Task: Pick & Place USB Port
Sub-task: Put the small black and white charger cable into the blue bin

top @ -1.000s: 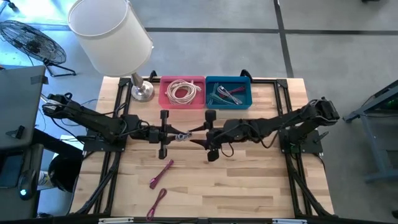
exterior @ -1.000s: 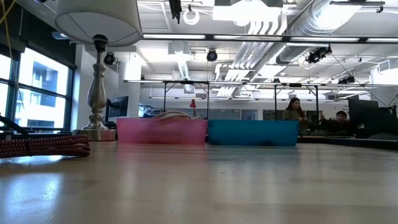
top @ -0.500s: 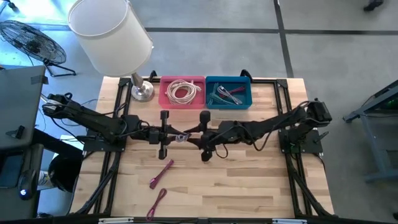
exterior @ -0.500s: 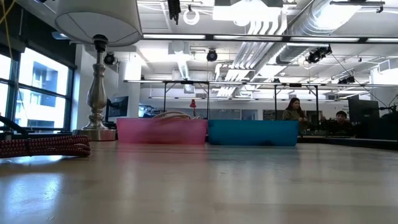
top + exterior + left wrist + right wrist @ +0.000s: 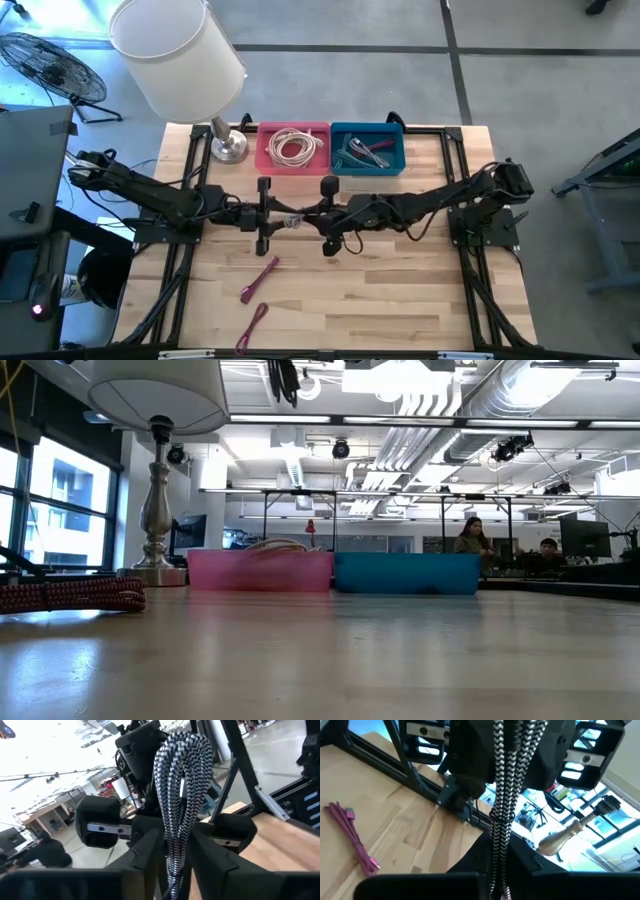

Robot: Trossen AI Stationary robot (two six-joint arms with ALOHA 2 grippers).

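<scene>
A black-and-white braided cable bundle is up between my two grippers over the table's middle. It stands upright, with the fingertips of both grippers at it, and the two grippers face each other. The left wrist view shows the bundle looped and standing up in front of the right gripper. In the right wrist view the bundle runs straight up in front of the left gripper. My right gripper is shut on it. My right gripper pinches the braided bundle between its two fingers, several strands together. It comes level from the table's right side, across the bundle. The bundle is lifted clear of the table, and its looped end is above both grippers.
Two pink cables lie on the wood near the front left. A pink bin with a white cable and a blue bin with cables stand at the far edge. A lamp stands far left. People sit in the room beyond.
My right gripper has moved toward the table's left, up to the cable bundle at the left gripper, and its spread fingers have closed on it. The bundle has stayed in place above the table.
</scene>
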